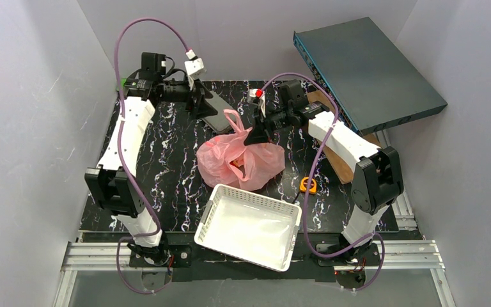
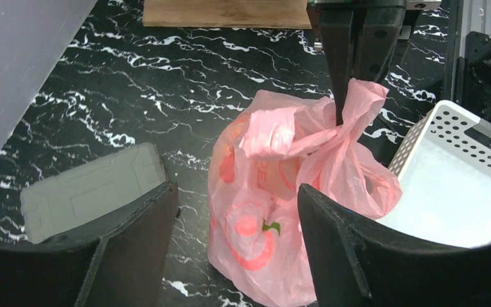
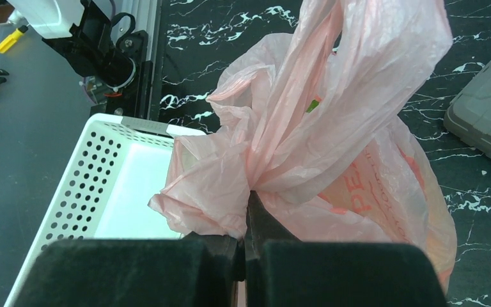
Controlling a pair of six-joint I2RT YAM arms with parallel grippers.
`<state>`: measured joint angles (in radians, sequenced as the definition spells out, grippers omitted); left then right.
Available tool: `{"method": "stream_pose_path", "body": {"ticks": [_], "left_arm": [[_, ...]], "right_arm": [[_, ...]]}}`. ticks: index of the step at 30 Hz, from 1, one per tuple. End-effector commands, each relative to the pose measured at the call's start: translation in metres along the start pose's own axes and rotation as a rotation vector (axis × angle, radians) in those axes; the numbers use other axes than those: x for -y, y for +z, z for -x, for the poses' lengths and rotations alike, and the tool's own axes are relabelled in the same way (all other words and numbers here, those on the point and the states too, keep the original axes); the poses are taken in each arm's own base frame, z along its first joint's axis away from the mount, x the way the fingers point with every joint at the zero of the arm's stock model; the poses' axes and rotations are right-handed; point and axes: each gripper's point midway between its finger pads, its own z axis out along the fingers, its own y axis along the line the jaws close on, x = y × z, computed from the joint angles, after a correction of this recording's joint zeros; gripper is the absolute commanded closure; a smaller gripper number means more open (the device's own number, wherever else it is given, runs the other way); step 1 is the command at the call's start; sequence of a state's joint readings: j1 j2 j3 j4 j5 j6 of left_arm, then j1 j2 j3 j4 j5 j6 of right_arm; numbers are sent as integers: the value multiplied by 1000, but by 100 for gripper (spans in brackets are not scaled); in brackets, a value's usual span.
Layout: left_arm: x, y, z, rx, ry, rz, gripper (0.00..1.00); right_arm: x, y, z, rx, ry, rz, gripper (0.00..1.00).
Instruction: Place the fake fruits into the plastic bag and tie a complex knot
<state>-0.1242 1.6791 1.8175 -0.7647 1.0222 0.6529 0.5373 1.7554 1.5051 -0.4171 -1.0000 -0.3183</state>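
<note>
One view, overhead, shows tape measure [image 1: 307,185] near plastic bag [image 1: 230,160].

A thin translucent pink plastic bag [image 1: 240,160] stands at the middle of the black marbled tabletop [image 1: 166,166]. Just before it, at the near edge, lies a white perforated plastic basket [image 1: 249,225]. A small orange tape measure [image 1: 307,185] lies near the bag's right. A flat grey case [image 1: 216,114] lies behind the bag, toward the far edge. A brown wooden board [image 1: 339,171] lies along the right edge; a dark flat panel [image 1: 371,70] tilts over the far right corner.
</note>
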Motion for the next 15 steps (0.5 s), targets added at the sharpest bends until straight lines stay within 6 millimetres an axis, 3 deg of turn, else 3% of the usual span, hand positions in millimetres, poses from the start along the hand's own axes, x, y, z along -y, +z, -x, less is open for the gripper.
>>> {"method": "stream_pose_path", "body": {"ticks": [1, 7, 10, 15], "left_arm": [[15, 15, 5, 19, 83, -101, 32], [30, 31, -1, 8, 193, -186, 33], [36, 38, -1, 1, 240, -219, 39], [48, 34, 2, -26, 271, -259, 78]], "right_arm": [[-13, -6, 20, 22, -98, 24, 99], [-11, -5, 21, 22, -116, 24, 99], [-9, -5, 21, 19, -117, 22, 99], [-2, -5, 20, 15, -108, 2, 99]]}}
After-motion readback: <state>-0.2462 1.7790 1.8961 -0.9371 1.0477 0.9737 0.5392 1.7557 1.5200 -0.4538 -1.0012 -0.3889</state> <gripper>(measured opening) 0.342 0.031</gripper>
